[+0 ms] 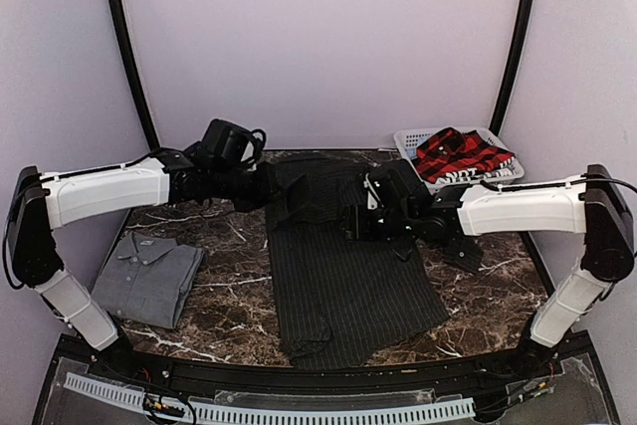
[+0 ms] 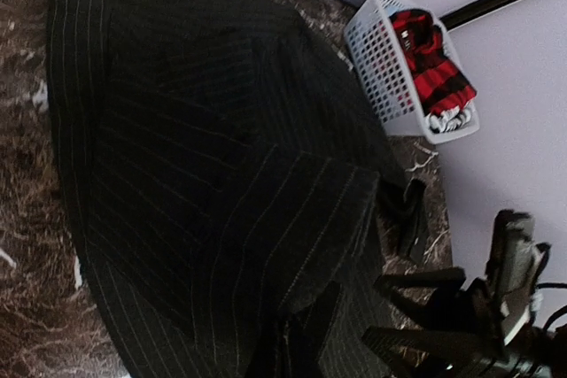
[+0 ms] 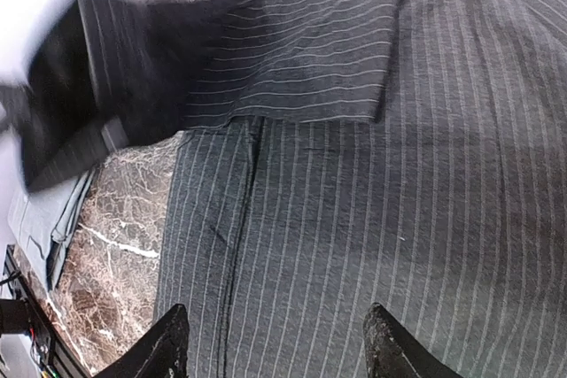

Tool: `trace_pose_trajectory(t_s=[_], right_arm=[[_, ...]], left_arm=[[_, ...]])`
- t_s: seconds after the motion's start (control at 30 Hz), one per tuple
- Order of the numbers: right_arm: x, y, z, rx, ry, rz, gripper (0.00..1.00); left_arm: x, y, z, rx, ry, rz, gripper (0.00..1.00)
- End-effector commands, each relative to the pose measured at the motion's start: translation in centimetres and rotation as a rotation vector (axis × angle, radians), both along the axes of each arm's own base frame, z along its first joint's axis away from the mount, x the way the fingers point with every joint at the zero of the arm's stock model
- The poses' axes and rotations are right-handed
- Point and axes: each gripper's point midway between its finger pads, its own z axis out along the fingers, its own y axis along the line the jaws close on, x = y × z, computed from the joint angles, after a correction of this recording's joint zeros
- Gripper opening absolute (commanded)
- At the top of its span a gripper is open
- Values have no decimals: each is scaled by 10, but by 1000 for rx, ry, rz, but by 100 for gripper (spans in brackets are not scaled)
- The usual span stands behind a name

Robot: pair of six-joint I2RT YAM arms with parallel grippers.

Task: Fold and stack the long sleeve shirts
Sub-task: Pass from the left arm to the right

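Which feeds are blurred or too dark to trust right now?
Right wrist: the pinstriped shirt is sharp, but the left gripper at upper left is smeared. Left wrist: the shirt is underexposed, stripes faint, while the basket is clear. Top external: evenly lit, no glare.

Black pinstriped shirt, spread flat over most of a dark veined marble tabletop, with one fold lifted toward the lens at lower centre. Left gripper, bottom edge, dark fingers pinched together on that raised fold. White slatted plastic basket, upper right, by the table's far corner, containing a bunched red-and-black plaid shirt. Right gripper, lower right, black, jaws apart, just beside the pinstriped shirt's edge. Pale wall behind.
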Motion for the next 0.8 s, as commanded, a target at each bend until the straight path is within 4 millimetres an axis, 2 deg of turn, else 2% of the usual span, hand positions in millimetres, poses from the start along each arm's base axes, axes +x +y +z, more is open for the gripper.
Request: trace_pose_trajectory(t_s=[0.0, 0.07, 0.17, 0.37, 0.63, 0.77], right_arm=[[3, 33, 16, 82, -44, 135, 65], [2, 40, 14, 105, -42, 159, 66], [3, 55, 29, 198, -78, 197, 69], [4, 81, 39, 302, -62, 231, 69], [-29, 77, 28, 281, -62, 204, 68], [-29, 77, 19, 277, -45, 171, 68]], left_arm=[[-43, 15, -39, 62, 128, 2, 0], [-51, 17, -47, 49, 150, 1, 0], [-56, 21, -51, 50, 161, 8, 0], [-55, 19, -52, 43, 156, 0, 0], [-49, 6, -44, 16, 137, -37, 0], [-46, -4, -42, 5, 136, -72, 0]])
